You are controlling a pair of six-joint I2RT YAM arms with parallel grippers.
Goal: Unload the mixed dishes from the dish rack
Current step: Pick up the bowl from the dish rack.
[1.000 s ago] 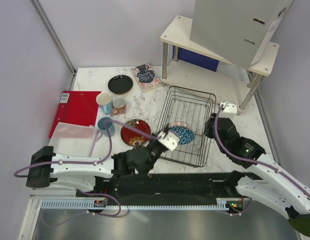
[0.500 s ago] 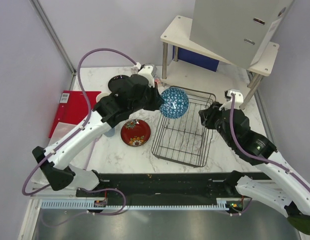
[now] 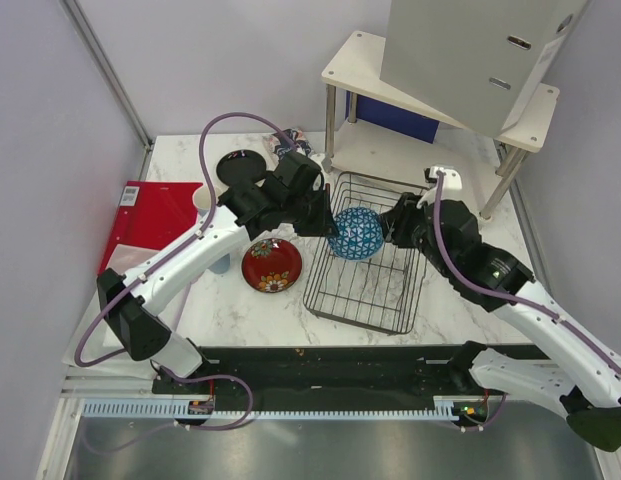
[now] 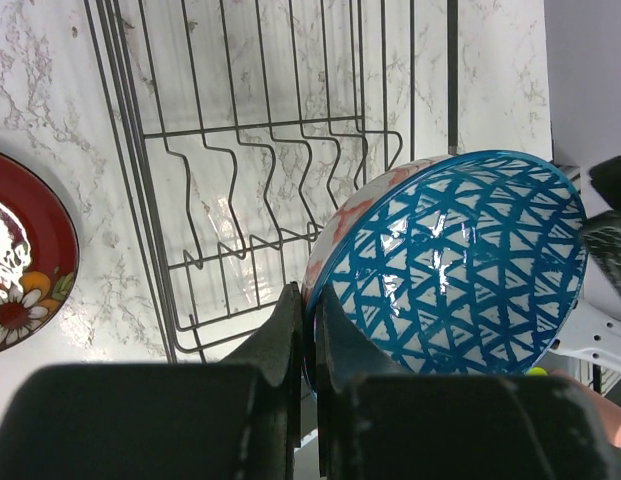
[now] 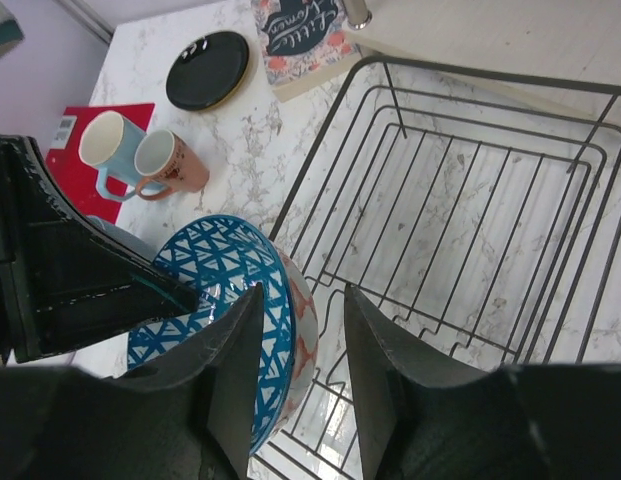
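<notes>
White marble surface [image 3: 240, 300] carries a black wire dish rack [image 3: 375, 290]. Between the two claws, over the rack, the bowl [image 3: 355, 233] hangs tilted on its edge. It has blue triangles on white on one face and a pinkish pattern on the other. The left claw [image 4: 310, 295] pinches the rim of the bowl, one finger on each face. The right claw [image 5: 302, 300] is spread around the opposite rim; whether it touches, I cannot tell. Beyond the right claw, a light-blue cup [image 5: 103, 145] and a pink mug [image 5: 165, 160] stand together, with a black plate [image 5: 208, 70] farther off. Under the left claw, beside the rack, lies a red plate [image 3: 271, 265] with flowers.
</notes>
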